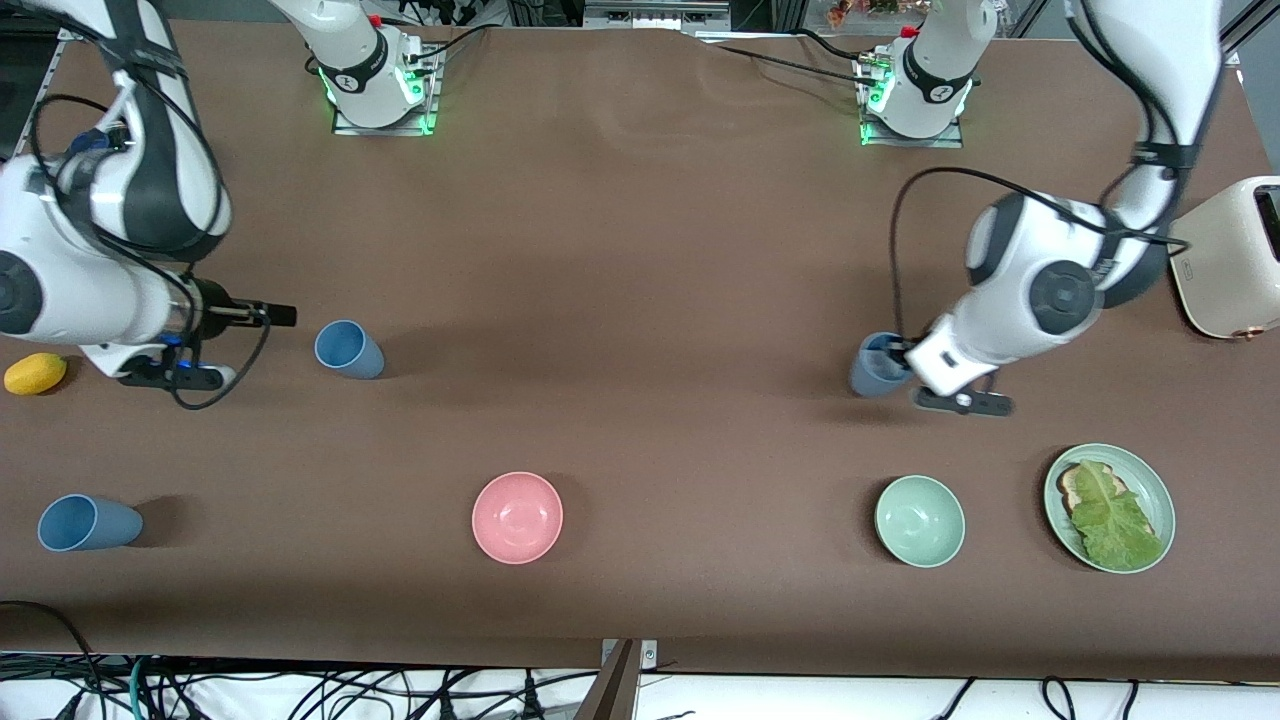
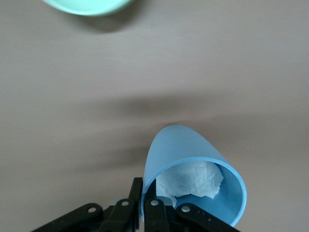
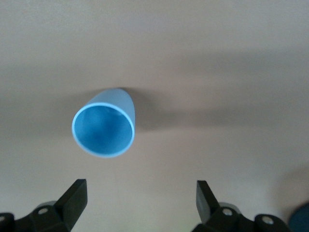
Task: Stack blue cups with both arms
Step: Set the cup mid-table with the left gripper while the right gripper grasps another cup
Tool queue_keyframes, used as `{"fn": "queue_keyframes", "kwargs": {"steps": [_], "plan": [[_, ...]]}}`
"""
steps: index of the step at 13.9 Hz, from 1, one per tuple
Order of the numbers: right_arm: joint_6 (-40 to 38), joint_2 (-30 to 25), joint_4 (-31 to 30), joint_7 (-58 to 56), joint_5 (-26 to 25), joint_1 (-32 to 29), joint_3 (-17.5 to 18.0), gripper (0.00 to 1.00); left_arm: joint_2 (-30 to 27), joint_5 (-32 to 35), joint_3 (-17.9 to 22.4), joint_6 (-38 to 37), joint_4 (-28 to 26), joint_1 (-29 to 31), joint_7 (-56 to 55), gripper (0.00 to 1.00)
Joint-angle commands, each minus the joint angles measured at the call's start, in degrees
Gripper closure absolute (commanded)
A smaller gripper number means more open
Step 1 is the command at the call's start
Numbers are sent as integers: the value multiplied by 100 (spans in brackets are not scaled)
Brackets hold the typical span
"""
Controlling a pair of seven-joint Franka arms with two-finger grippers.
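Observation:
A brighter blue cup point(image 1: 348, 349) stands toward the right arm's end of the table. My right gripper point(image 1: 275, 316) is open and empty beside it, a short gap away. In the right wrist view the cup point(image 3: 104, 129) lies ahead of the spread fingers point(image 3: 72, 199), untouched. My left gripper point(image 1: 903, 353) is shut on the rim of a duller grey-blue cup point(image 1: 876, 367) and holds it tilted. In the left wrist view the fingers point(image 2: 137, 195) pinch the cup's point(image 2: 181, 150) wall, with white paper point(image 2: 193, 180) inside. Another blue cup point(image 1: 88, 523) stands near the front corner.
A pink bowl point(image 1: 517, 517) and a pale green bowl point(image 1: 920, 521) sit nearer the front camera. A green plate point(image 1: 1150, 480) with bread and lettuce is beside the green bowl. A cream toaster point(image 1: 1235, 258) is at the left arm's end. A yellow fruit point(image 1: 35, 373) lies by the right arm.

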Motion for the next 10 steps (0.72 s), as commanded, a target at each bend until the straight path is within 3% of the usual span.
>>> {"fn": "queue_keyframes", "kwargs": {"steps": [1, 5, 7, 8, 10], "plan": [[780, -6, -657, -3, -77, 6, 29, 0, 66, -50, -502, -126, 73, -177, -899, 100], [1317, 582, -632, 5, -86, 6, 29, 0, 934, -199, -548, -109, 1037, -1406, -2516, 100], [1379, 688, -632, 58, -68, 6, 29, 1, 1339, -199, -548, -65, 1442, -1688, -2818, 100], [1379, 741, -623, 128, -51, -3, 29, 15, 1515, -199, -556, -47, 1583, -1794, -2836, 100], [1327, 785, -615, 155, -24, -3, 29, 67, 1823, -199, -556, -47, 1848, -1900, -2828, 100]]}}
